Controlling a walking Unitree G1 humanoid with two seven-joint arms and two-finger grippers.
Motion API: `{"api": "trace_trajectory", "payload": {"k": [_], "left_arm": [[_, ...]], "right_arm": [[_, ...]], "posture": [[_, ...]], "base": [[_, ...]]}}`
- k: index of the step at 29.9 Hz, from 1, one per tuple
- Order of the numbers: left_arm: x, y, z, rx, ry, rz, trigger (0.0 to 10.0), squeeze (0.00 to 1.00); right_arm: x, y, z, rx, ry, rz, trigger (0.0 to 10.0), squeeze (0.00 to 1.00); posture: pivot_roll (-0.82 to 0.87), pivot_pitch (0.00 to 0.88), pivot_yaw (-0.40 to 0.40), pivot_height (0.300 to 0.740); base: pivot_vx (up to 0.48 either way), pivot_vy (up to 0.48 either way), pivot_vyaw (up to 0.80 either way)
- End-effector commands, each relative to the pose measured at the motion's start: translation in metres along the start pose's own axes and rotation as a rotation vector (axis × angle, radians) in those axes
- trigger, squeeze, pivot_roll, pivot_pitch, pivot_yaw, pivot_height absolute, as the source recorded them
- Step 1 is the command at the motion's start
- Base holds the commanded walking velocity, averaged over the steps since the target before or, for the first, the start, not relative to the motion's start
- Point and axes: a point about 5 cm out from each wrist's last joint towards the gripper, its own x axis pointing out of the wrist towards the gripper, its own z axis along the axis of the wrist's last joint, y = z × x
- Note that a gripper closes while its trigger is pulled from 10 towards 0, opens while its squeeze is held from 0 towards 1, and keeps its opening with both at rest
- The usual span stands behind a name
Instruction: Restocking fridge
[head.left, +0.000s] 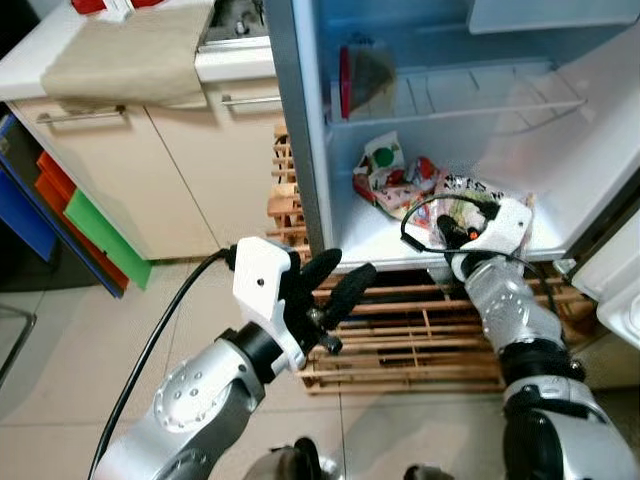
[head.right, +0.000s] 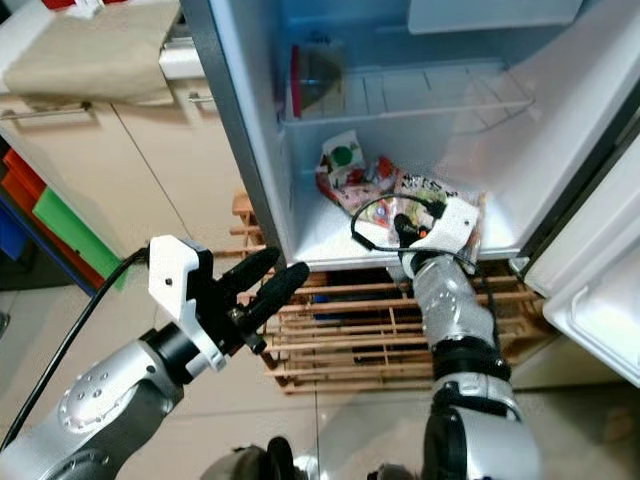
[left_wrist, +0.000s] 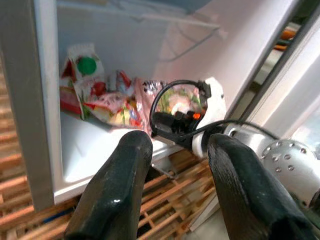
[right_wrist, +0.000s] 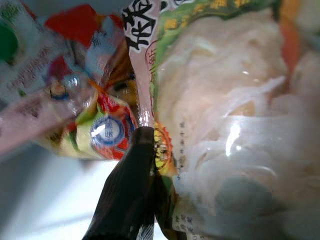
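**Right gripper at the packet on the fridge floor**

The clear food packet (right_wrist: 225, 125) lies on the fridge's bottom shelf (head.left: 375, 240), beside the other packets (head.left: 392, 178). The right gripper (head.left: 478, 212) reaches straight into it; whether it pinches, I cannot tell. The left gripper (head.left: 340, 290) hangs spread outside the fridge, farther off.

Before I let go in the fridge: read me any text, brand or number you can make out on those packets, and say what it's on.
None reads in full.
Clear noodle packet at the right gripper: large black characters on its top edge, cut off; small print too blurred.
Red and yellow packet: round blue seal, lettering too small.
White packet with a green dot: print too small.
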Motion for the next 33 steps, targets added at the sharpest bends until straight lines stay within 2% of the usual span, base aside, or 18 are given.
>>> {"api": "trace_trajectory", "payload": {"k": [1,2,3,4,5,9,15,19,23,24,25,26,28,29,30,33], "left_arm": [[-0.002,-0.003,0.0,0.01,0.006,0.016,10.0,0.0],[-0.003,-0.007,-0.002,0.003,0.009,0.026,10.0,0.0],[-0.003,-0.007,-0.002,0.003,0.009,0.026,10.0,0.0],[-0.003,-0.009,-0.003,0.004,0.015,0.031,10.0,0.0],[-0.004,-0.011,-0.004,0.005,0.022,0.038,10.0,0.0],[-0.004,-0.013,-0.006,0.018,0.038,0.055,10.0,0.0],[-0.004,-0.019,-0.011,0.134,0.069,-0.006,10.0,0.0],[-0.005,-0.016,-0.014,0.096,0.097,0.007,10.0,0.0],[-0.007,-0.018,-0.015,0.083,0.103,0.016,10.0,0.0],[-0.007,-0.019,-0.017,0.085,0.106,0.014,10.0,0.0],[-0.007,-0.019,-0.017,0.086,0.107,0.013,10.0,0.0],[-0.006,-0.018,-0.018,0.084,0.106,0.017,10.0,0.0],[-0.006,-0.018,-0.018,0.084,0.106,0.017,10.0,0.0],[-0.004,-0.017,-0.017,0.077,0.106,0.019,10.0,0.0],[-0.004,-0.017,-0.017,0.077,0.106,0.019,10.0,0.0],[-0.003,-0.019,-0.019,0.068,0.112,0.008,10.0,0.0]], "right_arm": [[0.002,0.007,0.0,-0.088,0.031,0.036,10.0,0.0],[0.002,0.006,0.009,-0.191,0.011,0.048,10.0,0.07],[0.002,0.006,0.009,-0.191,0.011,0.048,10.0,0.07],[0.003,0.004,0.014,-0.229,-0.003,0.038,10.0,1.0],[0.003,0.001,0.021,-0.277,-0.024,0.024,10.0,1.0],[0.005,0.001,0.032,-0.313,-0.051,0.019,10.0,1.0],[0.009,-0.002,0.036,-0.189,-0.048,-0.017,10.0,1.0],[0.01,-0.001,0.036,-0.171,-0.044,-0.014,10.0,1.0],[0.011,0.009,0.044,-0.225,-0.071,0.037,10.0,1.0],[0.011,0.016,0.051,-0.308,-0.09,0.063,10.0,1.0],[0.011,0.017,0.052,-0.329,-0.091,0.068,10.0,1.0],[0.011,0.017,0.053,-0.391,-0.092,0.068,10.0,1.0],[0.011,0.017,0.053,-0.391,-0.092,0.068,10.0,1.0],[0.012,0.014,0.051,-0.562,-0.072,0.056,10.0,1.0],[0.012,0.014,0.051,-0.562,-0.072,0.056,10.0,1.0],[0.012,0.001,0.049,-0.758,-0.033,0.032,10.0,1.0]], "posture": [[0.02,0.269,0.125,0.74],[0.02,0.273,0.118,0.74],[0.02,0.273,0.118,0.74],[0.01,0.274,0.115,0.74],[0.01,0.276,0.112,0.74],[0.01,0.279,0.108,0.74],[0.02,0.284,0.105,0.74],[0.02,0.284,0.11,0.74],[0.02,0.286,0.109,0.74],[0.02,0.282,0.108,0.74],[0.02,0.282,0.108,0.74],[0.02,0.281,0.108,0.74],[0.02,0.281,0.108,0.74],[0.01,0.282,0.111,0.74],[0.01,0.282,0.111,0.74],[0.01,0.281,0.109,0.74]], "base": [[0.0,0.0,0.0],[0.0,0.0,0.0],[0.0,0.0,0.0],[0.0,0.0,0.0],[0.0,0.0,0.0],[0.0,0.0,0.0],[0.0,0.0,0.0],[0.0,0.0,0.0],[0.0,0.0,0.0],[0.0,0.0,0.0],[0.0,0.0,0.0],[0.0,0.0,0.0],[0.0,0.0,0.0],[0.0,0.0,0.0],[0.0,0.0,0.0],[0.0,0.0,0.0]]}}
